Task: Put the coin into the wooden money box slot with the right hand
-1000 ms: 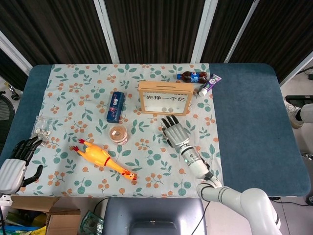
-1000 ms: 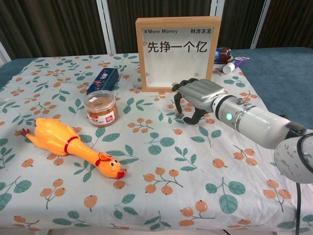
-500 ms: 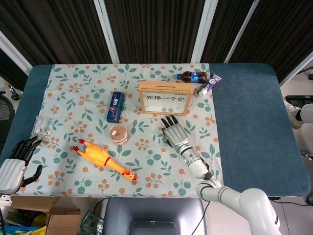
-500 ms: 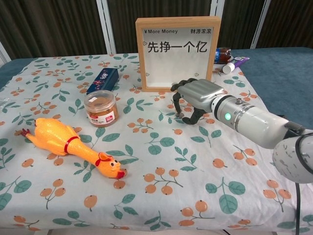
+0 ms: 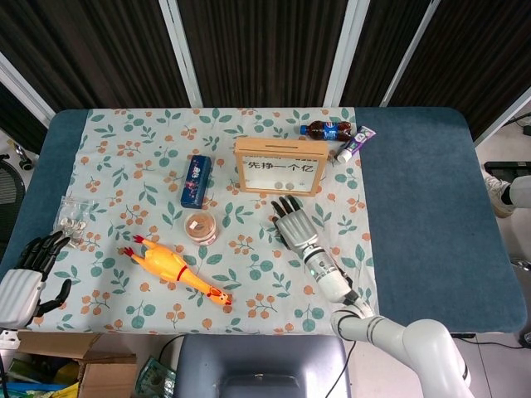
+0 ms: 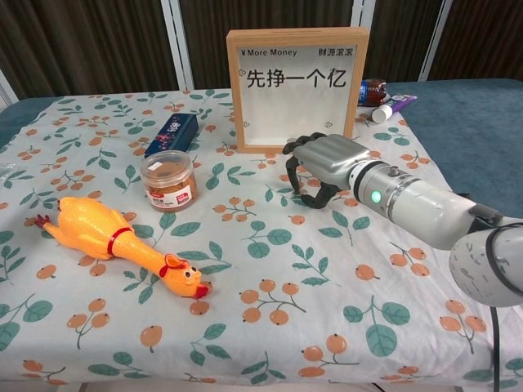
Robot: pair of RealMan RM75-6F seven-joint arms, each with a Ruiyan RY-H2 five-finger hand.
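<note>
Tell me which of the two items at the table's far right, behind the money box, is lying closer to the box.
The cola bottle, dark with a blue label; the purple toothpaste tube lies farther right.

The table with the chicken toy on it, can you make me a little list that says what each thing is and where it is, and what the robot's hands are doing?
money box: wooden money box stands upright at the back, slot on top
right hand: right hand just in front of the box, fingers curled down to the tablecloth
coin: can't tell if it is under the fingers
left hand: left hand at the table's left edge, holding nothing
toy: rubber chicken lying on its side
jar: small jar upright behind the chicken
blue box: blue box lying flat
</note>
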